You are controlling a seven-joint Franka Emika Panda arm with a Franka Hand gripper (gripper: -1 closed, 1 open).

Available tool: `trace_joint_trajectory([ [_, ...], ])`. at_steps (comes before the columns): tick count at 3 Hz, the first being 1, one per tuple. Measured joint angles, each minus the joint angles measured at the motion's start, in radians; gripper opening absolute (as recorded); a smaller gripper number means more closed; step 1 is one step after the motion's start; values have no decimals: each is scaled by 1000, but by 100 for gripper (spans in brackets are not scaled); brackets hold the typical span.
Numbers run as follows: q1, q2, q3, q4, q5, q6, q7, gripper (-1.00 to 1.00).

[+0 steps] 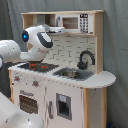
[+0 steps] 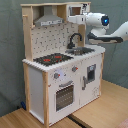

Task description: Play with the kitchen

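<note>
- The kitchen (image 1: 62,75) (image 2: 62,65) stands upright in both exterior views, a tall toy unit in white and light wood; in the second exterior view it rests on a wooden table (image 2: 105,107).
- Its worktop carries a stove (image 1: 37,65) (image 2: 52,59) with red rings and, beside it, a sink (image 1: 73,74) (image 2: 82,50) with a black curved faucet (image 1: 86,59) (image 2: 75,40) behind.
- Below the worktop sit knobs (image 2: 65,73), an oven door (image 2: 64,95) with a slatted window, and a second door (image 1: 63,106) with a dark panel.
- Up top, a grey hood (image 2: 49,19) hangs over the stove, next to a cabinet front printed like a microwave (image 1: 75,22).
- The white robot arm (image 1: 35,42) (image 2: 102,22) reaches in at upper-cabinet height, its blue-lit wrist above the worktop.
- The tool (image 2: 74,19) sits at the upper cabinet, just beside the hood in the second exterior view; I cannot tell how far open it is or whether it holds anything.
</note>
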Motion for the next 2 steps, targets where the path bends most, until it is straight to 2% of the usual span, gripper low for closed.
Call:
trace_joint_trajectory([
  [1,-59,18,47,66,0,-14,0,100],
  [2,-110,22,91,108,1,-21,34,100],
])
